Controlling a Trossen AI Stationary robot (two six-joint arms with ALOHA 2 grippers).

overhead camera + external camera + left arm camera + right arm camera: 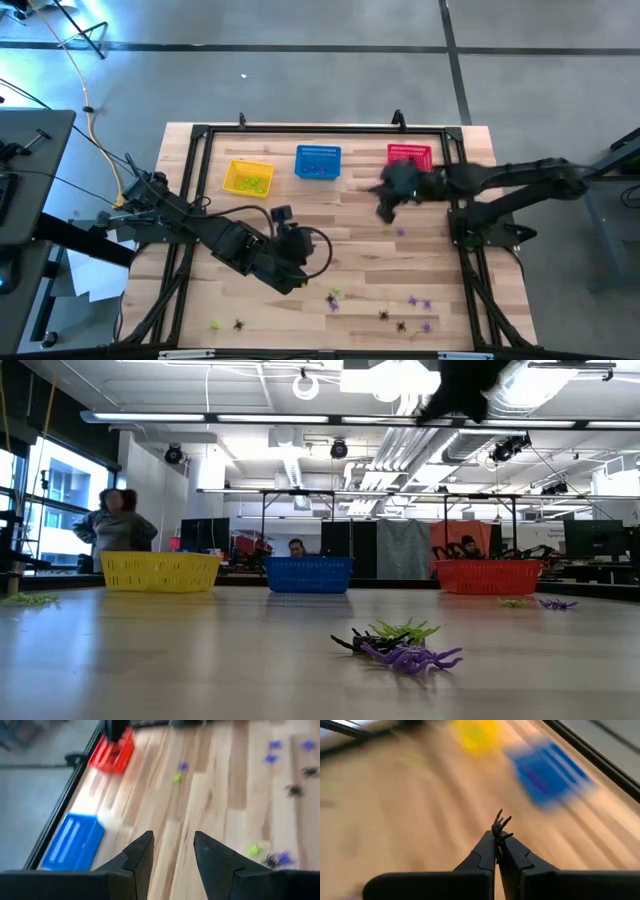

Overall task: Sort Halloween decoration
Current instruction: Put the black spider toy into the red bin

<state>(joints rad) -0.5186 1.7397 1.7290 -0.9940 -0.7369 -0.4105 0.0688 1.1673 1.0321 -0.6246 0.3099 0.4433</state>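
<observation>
Sorting partly done: yellow-green trinkets lie in the yellow basket (248, 178), purple, black and yellow-green spiders (333, 299) remain scattered on the worktop (350, 240); right end effector (498, 838) clamped on a black spider (500, 825) near the red basket (409, 156), left end effector (172, 851) apart, empty.

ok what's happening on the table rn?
Two arms are sorting small plastic spiders into baskets. The right gripper is shut on a black spider and sits by the red basket. The left gripper hangs over mid-table with fingers apart, holding nothing. The yellow basket and blue basket already hold some. Purple, green and black spiders lie loose along the near edge.
</observation>
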